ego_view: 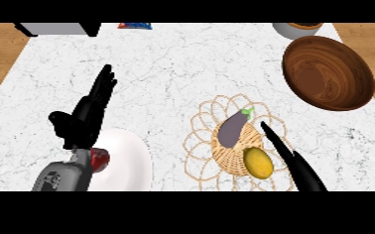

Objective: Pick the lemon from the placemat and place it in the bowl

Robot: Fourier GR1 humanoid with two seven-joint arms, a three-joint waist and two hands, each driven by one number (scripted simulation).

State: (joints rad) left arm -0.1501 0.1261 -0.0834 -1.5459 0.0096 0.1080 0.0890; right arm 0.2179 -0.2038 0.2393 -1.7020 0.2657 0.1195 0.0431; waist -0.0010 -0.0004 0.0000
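Two robot hands show, and the right robot hand is much the nearer to the lemon. The lemon lies on the woven placemat, just beside its fingers at about nine o'clock, long axis running eleven to five. Those fingers are straight and hold nothing. The left robot hand rests open, well apart. The bowl sits at one o'clock from the lemon.
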